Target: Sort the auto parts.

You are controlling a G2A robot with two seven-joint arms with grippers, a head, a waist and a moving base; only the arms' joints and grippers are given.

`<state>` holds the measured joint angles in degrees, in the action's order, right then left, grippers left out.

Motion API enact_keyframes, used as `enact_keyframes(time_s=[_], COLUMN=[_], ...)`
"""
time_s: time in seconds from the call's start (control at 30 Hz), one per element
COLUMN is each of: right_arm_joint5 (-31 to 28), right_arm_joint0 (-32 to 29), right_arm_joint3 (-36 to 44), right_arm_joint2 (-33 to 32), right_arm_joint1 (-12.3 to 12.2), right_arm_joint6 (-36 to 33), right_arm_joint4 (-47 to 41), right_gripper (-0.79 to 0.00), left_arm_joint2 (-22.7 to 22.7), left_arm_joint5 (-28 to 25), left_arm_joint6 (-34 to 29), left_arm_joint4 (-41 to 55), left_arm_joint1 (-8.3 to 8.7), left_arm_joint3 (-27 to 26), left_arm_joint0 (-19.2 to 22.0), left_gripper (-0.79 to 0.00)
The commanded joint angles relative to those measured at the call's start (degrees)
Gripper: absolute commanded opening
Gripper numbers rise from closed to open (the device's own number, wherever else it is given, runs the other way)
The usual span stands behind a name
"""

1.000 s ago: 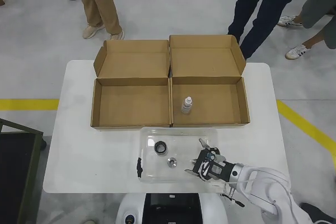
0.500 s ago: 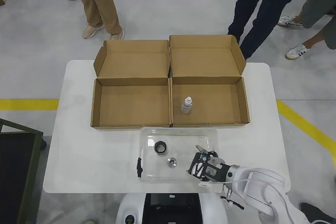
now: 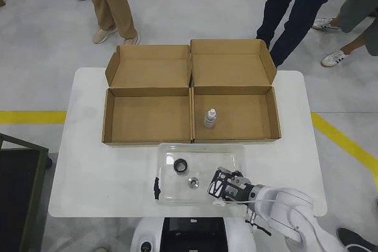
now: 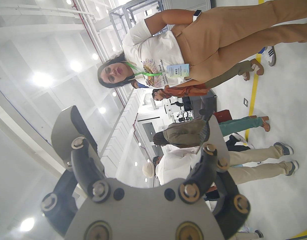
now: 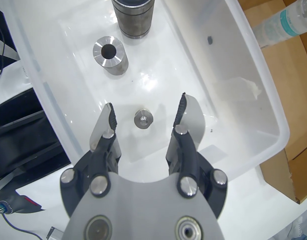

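Observation:
A clear plastic bin [image 3: 201,149] [image 5: 253,58] near the table's front holds three metal parts. A tall dark bearing sleeve [image 5: 133,6] [image 3: 181,166] stands upright, and a shorter silver bushing [image 5: 109,58] [image 3: 193,183] stands beside it. A small silver stud [image 5: 143,119] rests on the bin floor. My right gripper [image 5: 145,109] [image 3: 217,183] hangs open over the bin with the stud between its fingers, untouched. A white bottle [image 3: 210,117] [image 5: 281,29] stands in the right cardboard box [image 3: 239,120]. My left gripper [image 4: 140,126] is open, empty, and points up into the room.
Two open cardboard boxes sit side by side behind the bin; the left box [image 3: 148,118] holds nothing. A crumpled bit of white paper [image 5: 243,86] lies in the bin. A small black item [image 3: 156,188] lies on the table by the bin's left side.
My right gripper has moved down a little over the bin's right end, closing partway.

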<state>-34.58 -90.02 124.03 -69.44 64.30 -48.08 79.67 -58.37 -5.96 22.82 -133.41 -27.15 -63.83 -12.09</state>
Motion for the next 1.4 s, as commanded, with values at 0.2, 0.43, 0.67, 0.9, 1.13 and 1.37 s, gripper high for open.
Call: enact_keyframes(time_s=[0.2, 0.43, 0.67, 0.9, 1.13, 1.37], right_arm_joint5=[-0.20, -0.37, -0.06, -0.06, -0.11, -1.34], right_arm_joint0=[0.21, -0.60, -0.70, -0.70, -0.94, -1.56], right_arm_joint3=[0.27, 1.21, 1.25, 1.25, 1.00, 2.10], right_arm_joint2=[0.39, -2.08, -2.77, -2.77, -2.64, -2.99], right_arm_joint1=[-0.21, -0.54, -0.58, -0.58, -0.68, -1.21], right_arm_joint6=[5.71, 9.62, 10.73, 10.73, 10.96, 6.15], right_arm_joint4=[0.32, -4.92, -6.49, -6.49, -5.93, -5.36], right_gripper=[0.000, 0.000, 0.000, 0.000, 0.000, 0.000], left_arm_joint2=[0.00, 0.00, 0.00, 0.00, 0.00, 0.00], left_arm_joint5=[0.00, 0.00, 0.00, 0.00, 0.00, 0.00], left_arm_joint6=[0.00, 0.00, 0.00, 0.00, 0.00, 0.00], left_arm_joint4=[0.00, 0.00, 0.00, 0.00, 0.00, 0.00], left_arm_joint1=[0.00, 0.00, 0.00, 0.00, 0.00, 0.00], left_arm_joint3=[0.00, 0.00, 0.00, 0.00, 0.00, 0.00], left_arm_joint0=[0.00, 0.00, 0.00, 0.00, 0.00, 0.00], left_gripper=[0.000, 0.000, 0.000, 0.000, 0.000, 0.000])
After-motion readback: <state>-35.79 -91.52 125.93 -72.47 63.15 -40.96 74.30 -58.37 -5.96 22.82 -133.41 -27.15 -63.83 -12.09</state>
